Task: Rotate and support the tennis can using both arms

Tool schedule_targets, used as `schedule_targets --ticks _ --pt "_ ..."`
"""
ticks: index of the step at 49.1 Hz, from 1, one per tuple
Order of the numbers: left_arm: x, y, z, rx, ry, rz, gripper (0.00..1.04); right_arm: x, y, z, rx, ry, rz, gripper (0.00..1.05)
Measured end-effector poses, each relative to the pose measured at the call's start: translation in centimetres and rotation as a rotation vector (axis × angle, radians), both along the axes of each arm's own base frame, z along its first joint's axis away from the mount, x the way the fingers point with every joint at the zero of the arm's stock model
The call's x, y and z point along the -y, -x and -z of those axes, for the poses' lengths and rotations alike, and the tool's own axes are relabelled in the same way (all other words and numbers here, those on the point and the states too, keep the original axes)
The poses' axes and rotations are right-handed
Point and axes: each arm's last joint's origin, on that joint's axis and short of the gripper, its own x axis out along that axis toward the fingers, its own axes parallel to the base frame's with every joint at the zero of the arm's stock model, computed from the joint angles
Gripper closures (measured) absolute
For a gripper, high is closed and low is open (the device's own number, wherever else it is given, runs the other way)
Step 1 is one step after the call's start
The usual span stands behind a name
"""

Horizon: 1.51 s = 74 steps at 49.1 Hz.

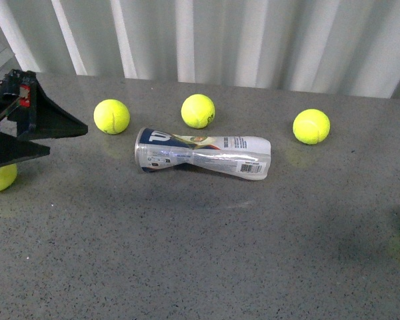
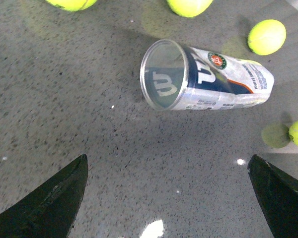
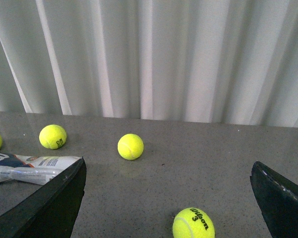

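Note:
The tennis can (image 1: 203, 155) lies on its side in the middle of the grey table, its blue "W" end to the left and its barcode end to the right; it looks dented at mid-length. My left gripper (image 1: 67, 139) is open and empty at the far left, well apart from the can. In the left wrist view the can (image 2: 208, 77) shows its silver rim, ahead of the open left gripper (image 2: 167, 161). My right gripper (image 3: 168, 166) is open and empty, out of the front view; the can (image 3: 30, 166) shows beside one of its fingers.
Yellow tennis balls lie behind the can (image 1: 111, 116) (image 1: 198, 111) (image 1: 311, 127), and one (image 1: 0, 179) lies under my left gripper. Another ball (image 3: 193, 224) sits between my right gripper's fingers. A white curtain (image 1: 220, 40) bounds the table's far edge.

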Motion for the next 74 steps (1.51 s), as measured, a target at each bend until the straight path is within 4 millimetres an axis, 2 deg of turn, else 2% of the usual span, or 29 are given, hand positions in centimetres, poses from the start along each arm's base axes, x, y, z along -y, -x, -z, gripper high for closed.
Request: schedule_targets --ticks 12,22,36,59,61,69,74 --pt "1.1 -3.0 1.1 0.016 0.024 0.059 0.07 0.0 0.0 0.0 0.000 0.000 0.000 0.07" --pt "3.7 -5.4 3.2 -0.012 0.034 0.108 0.07 0.0 0.0 0.0 0.000 0.000 0.000 0.07" --pt "6.9 -6.3 4.1 -0.021 0.075 0.170 0.07 0.0 0.0 0.0 0.000 0.000 0.000 0.07" --pt "10.0 -7.3 6.0 -0.089 0.122 0.194 0.07 0.0 0.0 0.0 0.000 0.000 0.000 0.07" --pt "10.3 -7.3 6.2 -0.096 0.130 0.199 0.12 0.0 0.0 0.0 0.000 0.000 0.000 0.07" --pt "10.9 -7.4 6.3 -0.115 0.184 0.196 0.48 0.0 0.0 0.0 0.000 0.000 0.000 0.07" --pt "11.0 -7.4 6.2 -0.114 0.211 0.197 0.64 0.0 0.0 0.0 0.000 0.000 0.000 0.07"
